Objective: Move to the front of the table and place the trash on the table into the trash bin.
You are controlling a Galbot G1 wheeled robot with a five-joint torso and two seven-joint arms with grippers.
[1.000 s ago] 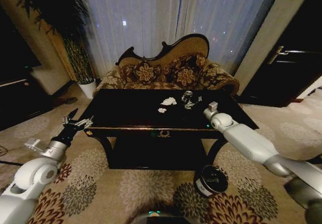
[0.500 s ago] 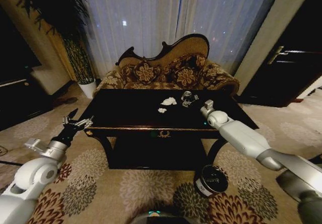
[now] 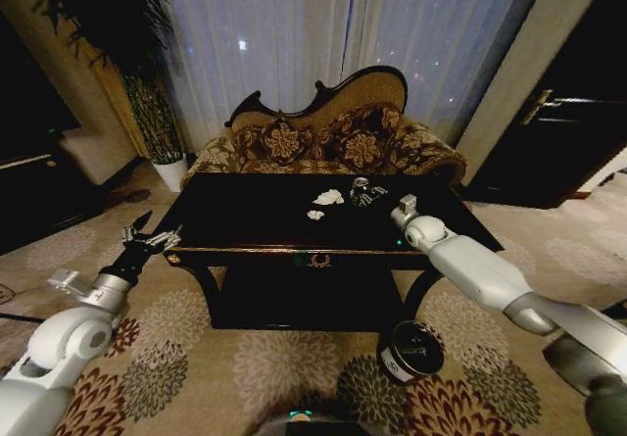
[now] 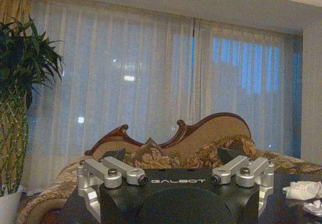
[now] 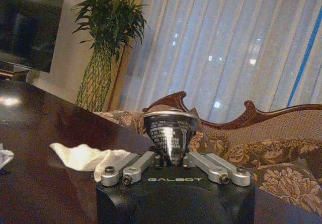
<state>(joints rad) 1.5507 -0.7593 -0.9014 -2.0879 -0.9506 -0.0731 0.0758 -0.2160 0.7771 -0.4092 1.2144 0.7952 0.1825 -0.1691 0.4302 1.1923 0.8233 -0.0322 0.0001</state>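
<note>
Gripping the shiny crushed item (image 5: 170, 133) at centre frame, the right pincer (image 5: 171, 159) looks closed; a glancing hold could let it slip onto the worktop (image 3: 245, 222).

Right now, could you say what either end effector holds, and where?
Right end effector pinches the shiny silvery crushed item at its base; left end effector holds nothing.

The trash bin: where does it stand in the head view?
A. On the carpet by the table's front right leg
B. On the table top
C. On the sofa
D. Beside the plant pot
A: the trash bin stands on the patterned carpet, below the table edge and under the right arm.
</note>
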